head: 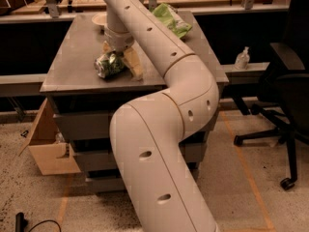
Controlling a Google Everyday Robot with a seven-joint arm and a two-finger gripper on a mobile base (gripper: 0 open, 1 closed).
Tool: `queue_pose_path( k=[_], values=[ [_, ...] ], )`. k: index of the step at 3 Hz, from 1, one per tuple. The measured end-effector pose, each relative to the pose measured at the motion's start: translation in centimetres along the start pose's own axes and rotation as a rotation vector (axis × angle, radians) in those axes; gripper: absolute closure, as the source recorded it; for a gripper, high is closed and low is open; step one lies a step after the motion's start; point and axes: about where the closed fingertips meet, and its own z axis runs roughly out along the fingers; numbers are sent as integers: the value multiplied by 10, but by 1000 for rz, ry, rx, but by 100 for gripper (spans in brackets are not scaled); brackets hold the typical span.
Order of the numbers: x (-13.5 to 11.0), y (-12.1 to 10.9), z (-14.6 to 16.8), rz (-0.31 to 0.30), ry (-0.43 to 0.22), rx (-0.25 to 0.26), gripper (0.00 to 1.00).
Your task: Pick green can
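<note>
The green can is small, crushed and shiny, with green and white print. It lies on its side on the grey table, near the front edge left of centre. My gripper hangs from the white arm, which reaches in from the front. It is down at the can, right over and against it. The can rests on the table top. The wrist hides the can's upper right part.
A bright green snack bag lies at the table's back right, and a white bowl at the back left. A cardboard box stands on the floor at the left. A black office chair and a small bottle are at the right.
</note>
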Motion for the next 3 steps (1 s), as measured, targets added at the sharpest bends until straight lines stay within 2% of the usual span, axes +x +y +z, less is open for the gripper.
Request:
queue_pose_path(
  k=[3],
  values=[
    [1,1,-5,3,3,0,46]
  ],
)
